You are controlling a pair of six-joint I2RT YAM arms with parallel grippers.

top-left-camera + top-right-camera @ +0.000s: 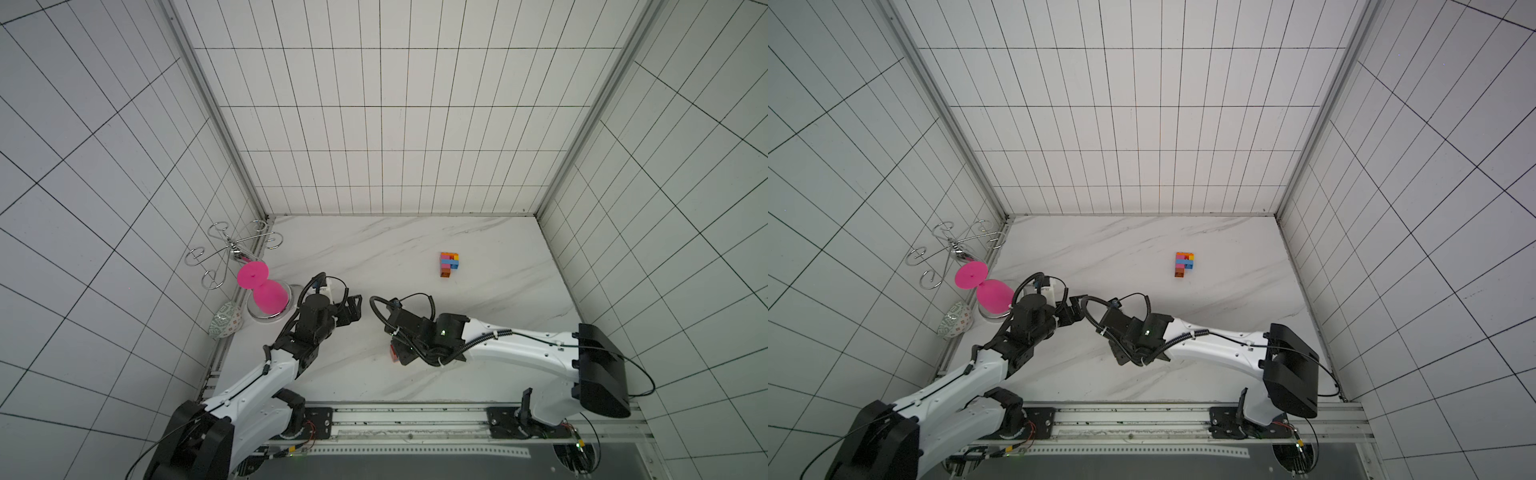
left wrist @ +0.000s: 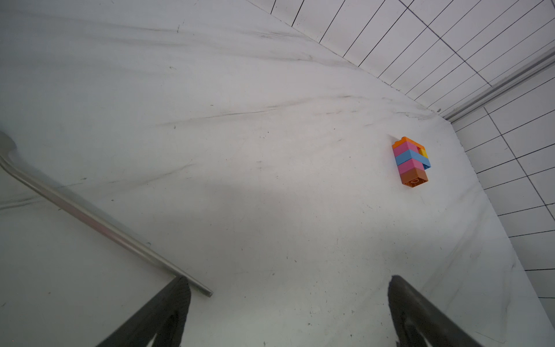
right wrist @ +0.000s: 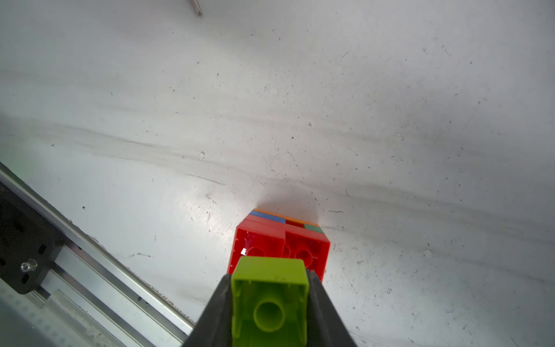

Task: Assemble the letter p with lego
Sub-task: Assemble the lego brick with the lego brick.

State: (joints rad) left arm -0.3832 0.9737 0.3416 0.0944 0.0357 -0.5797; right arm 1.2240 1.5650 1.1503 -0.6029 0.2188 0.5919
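While the right fingers clamp a lime-green brick by its two sides, hollow underside facing the wrist camera, a red brick sits just beyond it on the counter, with blue, orange and green bricks joined behind; whether lime-green and red touch I cannot tell. In a top view that red brick peeks out under the wrist, near 6 o'clock on the counter. The left fingers stand wide apart and empty above the counter. The P-shaped lego stack lies flat at about 2 o'clock from them, well apart from both arms. A pink cup stands at their 9 o'clock.
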